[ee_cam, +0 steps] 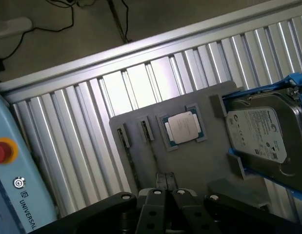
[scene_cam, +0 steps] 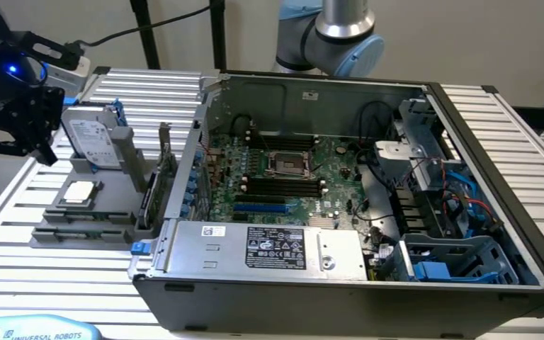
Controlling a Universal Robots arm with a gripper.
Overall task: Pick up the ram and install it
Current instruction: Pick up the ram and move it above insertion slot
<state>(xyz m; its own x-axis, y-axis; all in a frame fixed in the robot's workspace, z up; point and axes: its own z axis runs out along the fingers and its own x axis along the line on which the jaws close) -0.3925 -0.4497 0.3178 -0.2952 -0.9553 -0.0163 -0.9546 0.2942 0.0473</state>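
Note:
The ram (ee_cam: 132, 163) is a thin dark strip standing on edge in a slot of the grey parts holder (ee_cam: 190, 161). That holder (scene_cam: 81, 228) lies on the slatted table at the exterior view's left, beside the open computer case (scene_cam: 348, 283). My gripper (scene_cam: 37, 147) hangs well above the holder's far end, next to the hard drive. In the wrist view its black fingertips (ee_cam: 161, 181) press together over the holder with nothing between them; the gripper (ee_cam: 166, 181) is shut. The black memory slots (scene_cam: 277, 185) on the motherboard stand unfilled.
The holder also carries a CPU (ee_cam: 182, 127), a hard drive (ee_cam: 260, 139) in a blue frame and an upright green expansion card (scene_cam: 159, 180). A power supply (scene_cam: 267, 248) fills the case's near side. A light blue controller box (ee_cam: 14, 175) with a red button sits nearby.

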